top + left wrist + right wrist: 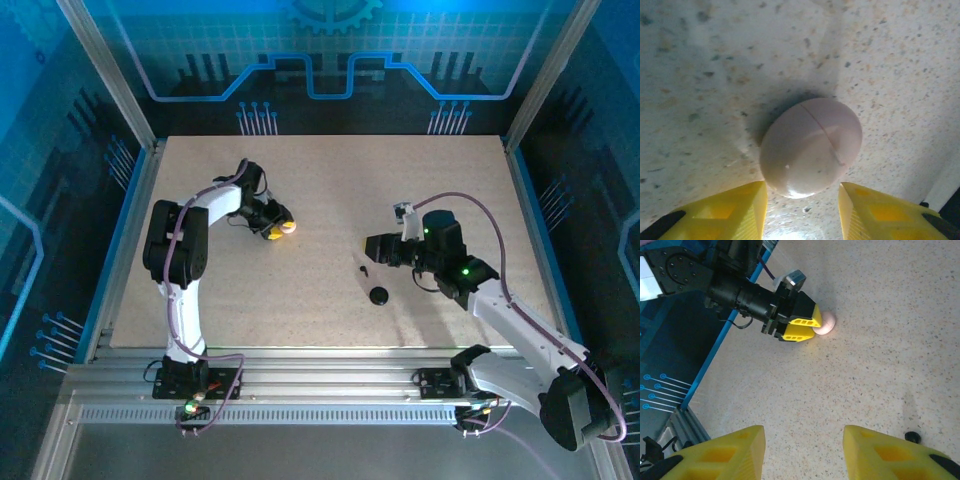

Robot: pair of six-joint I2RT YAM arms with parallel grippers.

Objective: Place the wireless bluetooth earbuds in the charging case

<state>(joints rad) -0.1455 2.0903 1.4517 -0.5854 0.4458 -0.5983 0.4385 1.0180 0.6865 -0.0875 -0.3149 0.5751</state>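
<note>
Hanging well inside the table (330,170), both grippers have bare board on every side. The blue side rail (125,230) and the metal rail (330,385) by the bases are far from either.

Left gripper (802,187): its 2 yellow fingers (735,210) stand partly apart and grip nothing. The pink egg (810,147) lies shut on the board just ahead of the tips and is wider than the gap. I cannot tell whether the tips touch it.

Right gripper (802,455): its fingers are partly apart with nothing between them. Bare board lies ahead, with the left gripper well beyond.

A black earbud (362,271) lies just beside the right gripper's tips, off to 1 side and apart from them. The black puck (378,295) sits a little farther out on that same side, near the earbud but not touching it.
</note>
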